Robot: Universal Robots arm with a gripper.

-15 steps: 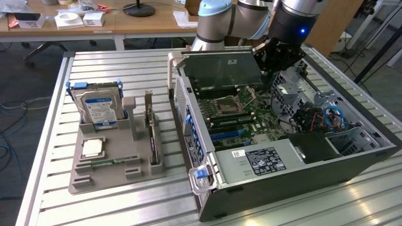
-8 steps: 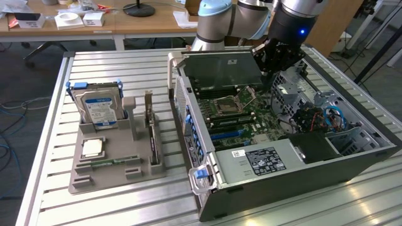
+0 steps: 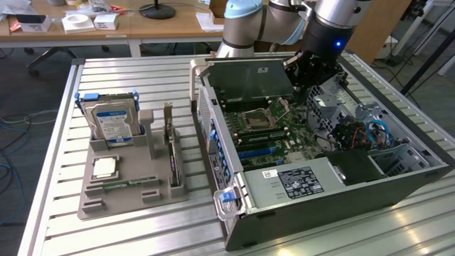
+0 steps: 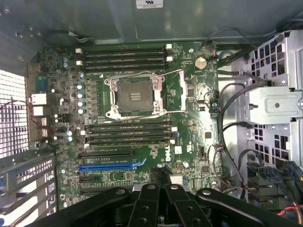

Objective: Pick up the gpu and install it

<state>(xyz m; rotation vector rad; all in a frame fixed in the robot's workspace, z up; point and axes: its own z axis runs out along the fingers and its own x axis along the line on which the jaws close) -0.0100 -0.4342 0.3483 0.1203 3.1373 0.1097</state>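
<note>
Exterior view showed the gripper point(image 3: 302, 90) hanging inside the open case point(image 3: 370, 192), above the far end of the motherboard point(image 3: 284, 133). It was pressed together; we saw nothing held in it.

We took the thin card standing on edge in the grey holder point(image 3: 128, 200) for the gpu point(image 3: 170, 144). It lay toward the exterior view's left of the gripper, well apart, with the case's side wall between them. Its long axis ran from far to near in that view, roughly parallel to that wall. The card stood upright in a slot at the holder's case-side edge. A drive point(image 3: 112, 122) stood upright in the same holder, on the side of the card away from the case.

Holder and case both rested on a slatted metal table point(image 3: 121, 74), side by side, with a narrow strip of bare slats between them.

From the wrist view we looked straight down past the gripper point(image 4: 161, 182) onto the motherboard point(image 4: 189, 113). The blue slot point(image 4: 111, 166) was empty, so we judged the install not yet done. An open socket point(image 4: 135, 97) sat near the middle. Loose cables point(image 4: 227, 118) ran along one edge of the motherboard, beside the metal drive cage.
</note>
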